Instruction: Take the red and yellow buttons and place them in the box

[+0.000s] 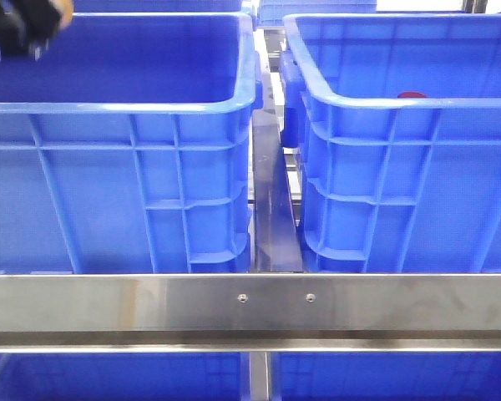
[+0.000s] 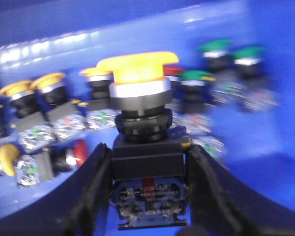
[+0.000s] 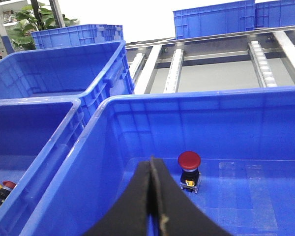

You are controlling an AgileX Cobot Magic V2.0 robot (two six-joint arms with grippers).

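Two blue crates fill the front view, the left crate point(image 1: 125, 159) and the box point(image 1: 401, 159) on the right, their interiors mostly hidden behind near walls. At the upper left, the left gripper point(image 1: 21, 29) is cut off by the frame edge. Its wrist view, blurred, shows the fingers point(image 2: 91, 191) clamped on a yellow button point(image 2: 140, 88), with more buttons point(image 2: 34, 123) smeared behind. The right gripper point(image 3: 151, 196) has its fingers pressed together, holding nothing, above the box floor beside a red button point(image 3: 189, 169).
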